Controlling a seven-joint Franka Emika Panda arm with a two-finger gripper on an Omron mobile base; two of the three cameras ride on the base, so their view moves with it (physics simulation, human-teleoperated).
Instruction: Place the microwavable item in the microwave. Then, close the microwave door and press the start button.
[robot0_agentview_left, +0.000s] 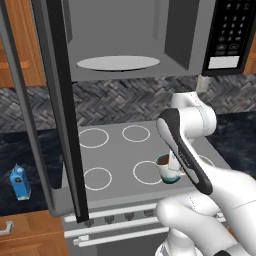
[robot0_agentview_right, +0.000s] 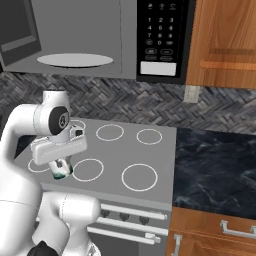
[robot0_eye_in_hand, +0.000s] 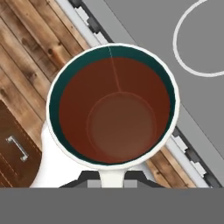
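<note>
Small white mug (robot0_agentview_left: 166, 170) with a teal inner rim and dark brown liquid is clamped in the tool (robot0_agentview_right: 62, 169), hanging right under it above the grey stovetop's (robot0_agentview_right: 125, 150) front edge. Big black-and-grey microwave (robot0_agentview_left: 125, 40) overhead, dark glass door (robot0_agentview_left: 62, 110) wide open. Loading, closing and start all left, I reckon.

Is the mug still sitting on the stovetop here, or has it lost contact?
Apart. In the hand view the mug hangs above the stovetop's front edge, with wooden floor visible below it; the left base view shows it raised too.
</note>
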